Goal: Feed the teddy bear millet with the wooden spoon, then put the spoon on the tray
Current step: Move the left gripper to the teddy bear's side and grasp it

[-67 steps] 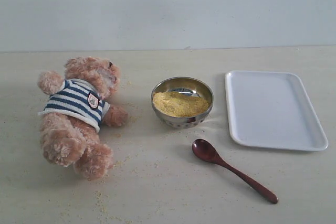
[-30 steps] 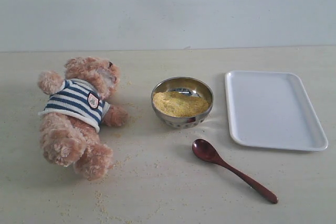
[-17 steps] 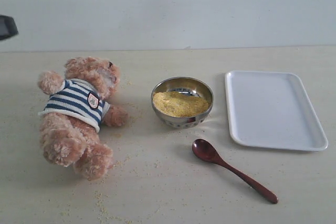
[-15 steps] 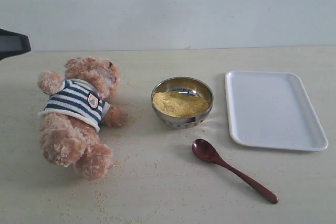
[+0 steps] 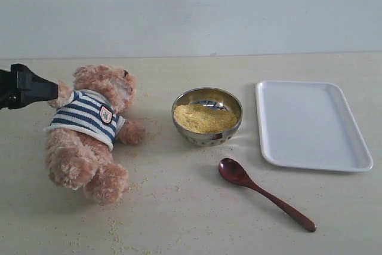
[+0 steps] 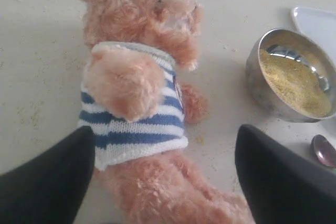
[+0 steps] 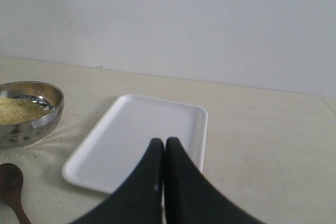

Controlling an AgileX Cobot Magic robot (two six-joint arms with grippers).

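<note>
Your left hand hangs over the teddy bear, fingers wide apart and holding nothing. Your right hand has its fingers pressed together, empty, and faces the tray. The wooden spoon lies flat on the table, near the steel bowl of millet and the tray, touching neither.

Caution: the bear lies down, so a low descent may roll it. The thin, glossy spoon handle may slip or pivot at pickup. A careless sweep may tip the bowl.
</note>
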